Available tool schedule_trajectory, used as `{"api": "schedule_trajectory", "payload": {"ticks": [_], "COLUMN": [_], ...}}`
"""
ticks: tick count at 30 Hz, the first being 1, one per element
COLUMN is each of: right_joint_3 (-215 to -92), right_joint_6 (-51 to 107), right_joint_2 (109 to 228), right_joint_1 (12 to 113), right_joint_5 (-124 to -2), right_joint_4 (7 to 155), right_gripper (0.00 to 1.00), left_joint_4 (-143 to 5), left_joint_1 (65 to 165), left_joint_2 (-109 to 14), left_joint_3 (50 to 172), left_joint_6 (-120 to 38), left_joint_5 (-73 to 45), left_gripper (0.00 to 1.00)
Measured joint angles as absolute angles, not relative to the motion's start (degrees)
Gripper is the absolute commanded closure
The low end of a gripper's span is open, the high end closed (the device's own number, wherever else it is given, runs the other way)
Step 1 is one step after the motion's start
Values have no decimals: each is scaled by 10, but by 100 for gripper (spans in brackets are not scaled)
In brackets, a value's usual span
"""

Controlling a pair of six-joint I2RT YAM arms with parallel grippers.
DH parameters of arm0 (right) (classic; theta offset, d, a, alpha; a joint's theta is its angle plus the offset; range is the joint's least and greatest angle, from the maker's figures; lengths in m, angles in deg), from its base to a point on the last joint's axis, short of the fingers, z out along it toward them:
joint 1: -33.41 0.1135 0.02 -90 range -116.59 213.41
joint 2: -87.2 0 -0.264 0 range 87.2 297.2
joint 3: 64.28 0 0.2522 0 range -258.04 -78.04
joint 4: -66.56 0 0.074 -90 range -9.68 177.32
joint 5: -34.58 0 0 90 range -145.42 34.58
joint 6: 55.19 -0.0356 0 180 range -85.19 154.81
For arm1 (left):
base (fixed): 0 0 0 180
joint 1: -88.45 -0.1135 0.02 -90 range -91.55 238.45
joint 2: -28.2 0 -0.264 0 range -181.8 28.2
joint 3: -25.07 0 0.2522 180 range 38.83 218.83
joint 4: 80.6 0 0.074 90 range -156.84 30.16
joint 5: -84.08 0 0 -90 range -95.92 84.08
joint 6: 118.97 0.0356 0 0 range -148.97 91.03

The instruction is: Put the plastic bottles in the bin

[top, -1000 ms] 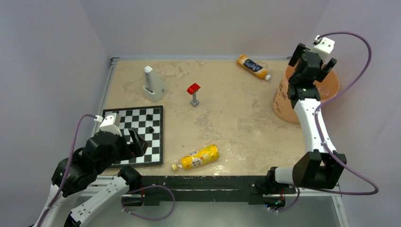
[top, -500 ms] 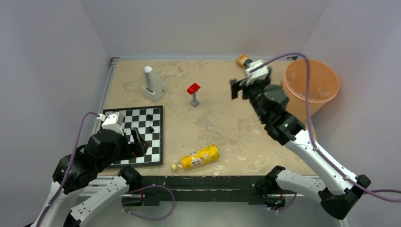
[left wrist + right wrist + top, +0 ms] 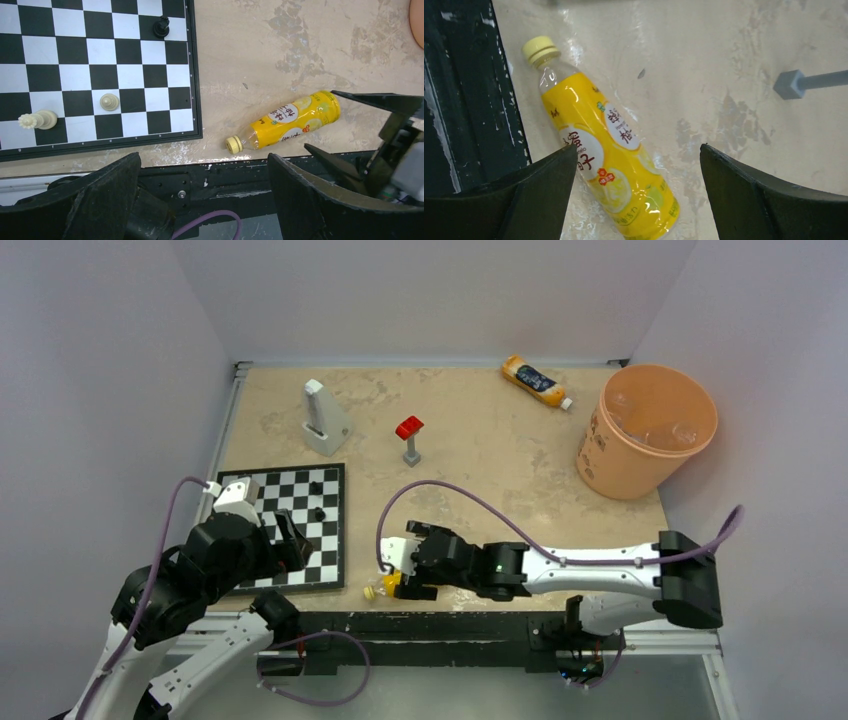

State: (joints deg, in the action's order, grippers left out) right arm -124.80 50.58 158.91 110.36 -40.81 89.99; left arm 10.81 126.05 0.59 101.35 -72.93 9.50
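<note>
Yellow bottle (image 3: 609, 160): lying on its side on the tabletop (image 3: 500, 480) at the near edge. Its cap end is just beside the black rail (image 3: 469, 100) and near a corner of the chessboard (image 3: 95, 70). Your right gripper (image 3: 638, 150) hangs over it with jaws wide, one finger on each side of the body. Neither finger appears to touch it, so nothing is held.

Step in hand, by my judgement: the pick of this bottle. Your next move calls for a descent until the fingers bracket the label section, then a closing across the round body. The glossy wrap looks slippery and the bottle may roll, so centre the grip. After that come a lift and a long carry to the bin (image 3: 620, 465), which stands well apart at the far right corner. Clear bottles (image 3: 655, 430) appear to lie inside it, though they are hard to make out.

Outstanding: a second orange bottle (image 3: 535, 380) lies at the far edge, near the bin.

Surroundings: a red-topped stand (image 3: 409, 438) and a white wedge-shaped device (image 3: 322, 418) stand mid-table, left of a direct carry line. Your left gripper (image 3: 203, 156) hangs open and empty over the chessboard's near edge, close to the work zone. The rail leaves the near finger little room.
</note>
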Motion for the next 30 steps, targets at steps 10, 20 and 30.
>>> {"api": "schedule_trajectory", "payload": {"ticks": [10,20,30], "right_joint_3": [-1271,-1272,-1244], "right_joint_6": [551,551,487], "right_joint_2": [1739,1791,1619], "right_joint_1": [1108,1108,1018], "right_joint_5": [-438,-453,-445], "right_joint_4": [902,916,906], "right_gripper": [10,54,54], "left_joint_4": [109,113,117], "left_joint_1": [1261,1261,1261], "left_joint_2": [2,-2,-2], "left_joint_3": [1014,1014,1014], "left_joint_6": [-730,-729,-729], "left_joint_5": [95,98,98], "left_gripper": [0,0,0]}}
